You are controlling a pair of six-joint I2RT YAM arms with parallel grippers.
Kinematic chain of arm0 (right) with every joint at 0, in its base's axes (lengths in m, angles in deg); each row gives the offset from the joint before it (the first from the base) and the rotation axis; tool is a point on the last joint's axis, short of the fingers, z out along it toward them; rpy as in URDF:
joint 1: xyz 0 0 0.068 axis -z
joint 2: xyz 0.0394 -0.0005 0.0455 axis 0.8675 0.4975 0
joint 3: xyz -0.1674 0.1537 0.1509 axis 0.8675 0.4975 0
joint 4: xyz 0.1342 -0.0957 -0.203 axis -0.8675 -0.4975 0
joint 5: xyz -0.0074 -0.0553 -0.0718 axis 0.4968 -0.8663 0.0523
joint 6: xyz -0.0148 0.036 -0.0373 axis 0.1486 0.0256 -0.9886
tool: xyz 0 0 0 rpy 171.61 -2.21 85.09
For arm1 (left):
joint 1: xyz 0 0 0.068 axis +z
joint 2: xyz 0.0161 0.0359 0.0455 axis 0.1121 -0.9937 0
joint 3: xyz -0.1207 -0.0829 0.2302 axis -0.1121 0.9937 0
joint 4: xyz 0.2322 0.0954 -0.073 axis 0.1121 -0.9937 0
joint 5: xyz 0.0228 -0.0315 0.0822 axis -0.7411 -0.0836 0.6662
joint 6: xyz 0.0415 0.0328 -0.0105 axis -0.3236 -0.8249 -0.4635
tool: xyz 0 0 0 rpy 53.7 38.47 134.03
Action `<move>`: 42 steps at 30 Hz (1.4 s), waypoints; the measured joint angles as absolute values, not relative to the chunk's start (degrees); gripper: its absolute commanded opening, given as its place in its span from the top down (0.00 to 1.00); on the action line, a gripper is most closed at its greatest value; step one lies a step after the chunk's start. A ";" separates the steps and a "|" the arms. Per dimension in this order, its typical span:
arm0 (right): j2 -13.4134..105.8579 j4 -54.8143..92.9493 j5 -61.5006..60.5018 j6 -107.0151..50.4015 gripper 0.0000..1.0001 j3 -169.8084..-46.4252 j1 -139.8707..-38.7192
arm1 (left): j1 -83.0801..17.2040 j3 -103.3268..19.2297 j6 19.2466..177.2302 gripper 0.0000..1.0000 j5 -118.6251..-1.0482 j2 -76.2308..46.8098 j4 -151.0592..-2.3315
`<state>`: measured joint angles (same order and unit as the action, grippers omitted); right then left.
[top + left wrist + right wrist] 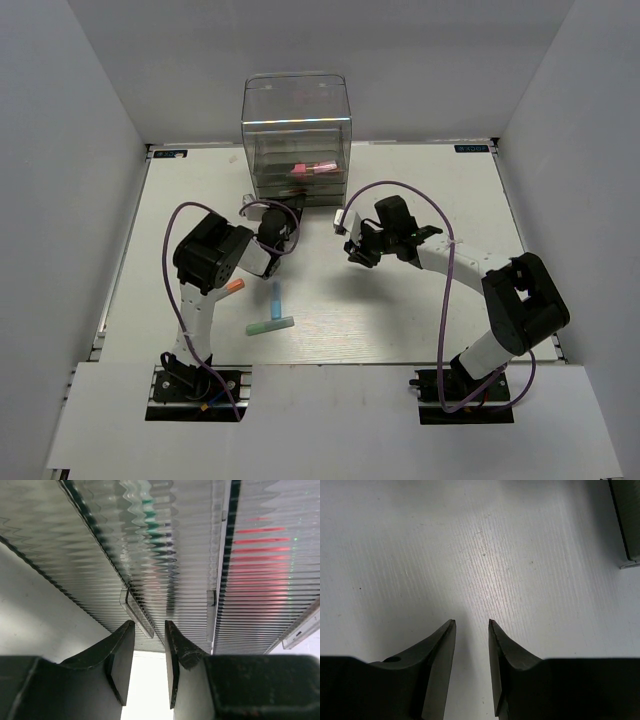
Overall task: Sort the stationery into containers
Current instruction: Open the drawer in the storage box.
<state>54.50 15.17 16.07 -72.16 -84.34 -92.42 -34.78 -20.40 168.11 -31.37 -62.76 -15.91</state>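
Observation:
The clear box [296,110] stands at the back with three stacked drawers [297,180] under it; pink pens [312,168] lie inside. A light blue marker [276,296], a teal-green marker [270,326] and an orange-tipped pen [235,287] lie on the table. My left gripper [280,228] is right at the drawer fronts. In the left wrist view it [150,625] is slightly open and empty, just short of a drawer handle [136,614]. A green pen [150,526] and red pens [260,540] show through the ribbed plastic. My right gripper [357,247] [471,622] is slightly open and empty over bare table.
White walls close in the table [420,190] at the back and both sides. A corner of the drawer unit [626,520] shows at the top right of the right wrist view. Purple cables loop over both arms.

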 measured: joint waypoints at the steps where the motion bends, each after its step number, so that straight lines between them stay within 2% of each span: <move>1: 54.50 15.17 16.09 -72.18 0.62 -84.34 -92.37 | -34.78 -20.60 168.09 0.59 -31.43 -62.83 -16.26; 2: 54.50 15.17 16.09 -72.22 0.62 -84.32 -92.37 | -34.75 -20.75 168.09 0.59 -31.41 -62.89 -16.39; 4: 54.50 15.17 16.09 -72.33 0.62 -84.32 -92.35 | -34.73 -21.21 168.00 0.69 -31.46 -63.13 -16.80; 5: 54.50 15.17 16.09 -72.38 0.62 -84.32 -92.33 | -34.73 -21.39 168.02 0.79 -31.43 -63.33 -16.98; 8: 54.50 15.17 16.07 -72.42 0.62 -84.32 -92.31 | -34.73 -21.56 168.11 0.93 -31.41 -63.86 -17.20; 9: 54.50 15.17 16.09 -72.44 0.62 -84.32 -92.31 | -34.73 -21.69 168.28 1.00 -31.39 -63.86 -17.22; 17: 54.50 15.19 16.24 -72.60 0.62 -84.10 -92.26 | -34.73 -20.31 169.20 1.00 -31.43 -64.03 -15.05; 26: 54.50 15.19 16.94 -72.57 0.62 -84.05 -92.26 | -35.69 -12.42 169.25 1.00 -32.96 -61.34 -9.35; 30: 54.50 15.15 17.42 -72.70 0.58 -84.05 -92.26 | -35.89 -9.78 169.22 1.00 -34.28 -59.31 -9.48; 32: 54.50 15.13 17.57 -72.84 0.52 -84.05 -92.26 | -36.00 -8.77 169.20 1.00 -34.63 -58.11 -10.42; 33: 54.50 15.11 17.60 -72.88 0.45 -84.05 -92.26 | -36.11 -8.45 169.18 1.00 -34.73 -57.32 -11.47; 34: 54.50 15.11 17.64 -72.88 0.31 -84.05 -92.26 | -36.20 -8.27 169.14 1.00 -34.82 -56.40 -12.85; 35: 54.50 15.11 17.64 -72.64 0.22 -84.05 -92.26 | -36.26 -8.23 169.03 1.00 -34.95 -55.53 -14.46; 36: 54.50 15.15 17.57 -72.84 0.10 -84.05 -92.26 | -36.26 -8.25 168.98 0.98 -35.22 -54.76 -16.04; 37: 54.50 15.15 17.55 -72.57 0.10 -84.05 -92.26 | -36.24 -8.34 168.76 0.83 -35.46 -53.89 -17.83; 38: 54.50 15.21 17.46 -72.77 0.10 -84.05 -92.26 | -36.24 -8.40 168.72 0.74 -35.54 -53.67 -18.35; 40: 54.48 15.26 17.49 -72.73 0.10 -84.08 -92.26 | -36.17 -9.06 167.74 0.61 -36.33 -52.71 -21.13; 41: 54.48 15.24 17.49 -72.49 0.10 -84.14 -92.26 | -36.15 -9.45 167.32 0.49 -37.01 -52.34 -22.40; 42: 54.48 15.24 17.51 -72.05 0.10 -84.25 -92.26 | -36.17 -9.82 166.93 0.46 -37.55 -51.92 -23.60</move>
